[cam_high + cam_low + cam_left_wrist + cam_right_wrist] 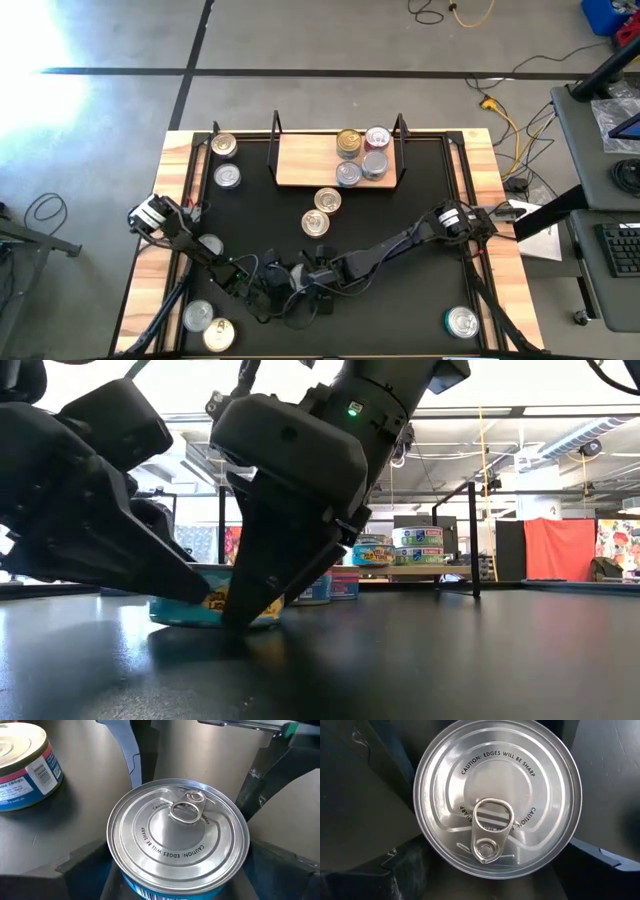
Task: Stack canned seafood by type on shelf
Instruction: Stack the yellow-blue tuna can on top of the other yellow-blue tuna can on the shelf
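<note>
Table (pixel 420 230): black top with light-wood edges, centre of the high view.
Shelf (pixel 300 160): light-wood board with black wire posts, standing on the table at upper centre.
Tins on shelf (pixel 362 155): more than four, grouped at the board's right end.
Tins below shelf (pixel 322 212): two, on the black top.
Upper-left tins (pixel 225 160): two.
Lower-left tins (pixel 208 326): two, near the wooden edge.
Lower-right tin (pixel 462 322): one, alone.
</note>
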Tool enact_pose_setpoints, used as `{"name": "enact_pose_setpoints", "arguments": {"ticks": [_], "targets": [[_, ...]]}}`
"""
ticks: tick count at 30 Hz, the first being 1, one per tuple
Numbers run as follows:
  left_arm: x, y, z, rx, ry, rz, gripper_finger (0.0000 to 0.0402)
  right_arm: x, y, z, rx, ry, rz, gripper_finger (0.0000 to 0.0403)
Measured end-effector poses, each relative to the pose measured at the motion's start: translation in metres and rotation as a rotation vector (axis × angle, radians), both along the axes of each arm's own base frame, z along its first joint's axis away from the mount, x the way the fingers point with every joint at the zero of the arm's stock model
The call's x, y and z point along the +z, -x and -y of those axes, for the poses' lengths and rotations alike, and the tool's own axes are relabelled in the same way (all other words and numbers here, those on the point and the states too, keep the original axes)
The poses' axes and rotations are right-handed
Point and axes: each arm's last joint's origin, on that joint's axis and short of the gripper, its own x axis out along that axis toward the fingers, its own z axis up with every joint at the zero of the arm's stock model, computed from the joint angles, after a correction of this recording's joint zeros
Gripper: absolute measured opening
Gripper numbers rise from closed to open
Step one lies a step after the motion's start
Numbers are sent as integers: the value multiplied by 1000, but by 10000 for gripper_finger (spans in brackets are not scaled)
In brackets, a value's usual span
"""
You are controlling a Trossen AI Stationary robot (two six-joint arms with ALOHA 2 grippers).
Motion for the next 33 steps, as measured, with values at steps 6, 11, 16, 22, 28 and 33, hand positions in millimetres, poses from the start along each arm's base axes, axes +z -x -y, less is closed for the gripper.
{"name": "enact_pose_setpoints", "arguments": {"ticks": [6, 11, 16, 22, 28, 33], "targets": [[3, -5, 1, -35, -21, -9, 364, 26, 9, 9, -56, -85, -63, 352], [15, -15, -6, -162, -38, -50, 362, 61, 25, 20, -89, -173, -137, 342], [40, -26, -31, -265, -73, -46, 361, 99, 52, 39, -208, -154, -208, 320], [77, -39, -80, -394, -73, 7, 360, 152, 78, 60, -339, -103, -92, 286], [107, -44, -148, -399, -48, 77, 360, 187, 97, 75, -466, -76, 54, 251], [127, -51, -191, -408, -137, 30, 360, 193, 100, 89, -546, -77, 81, 225]]}}
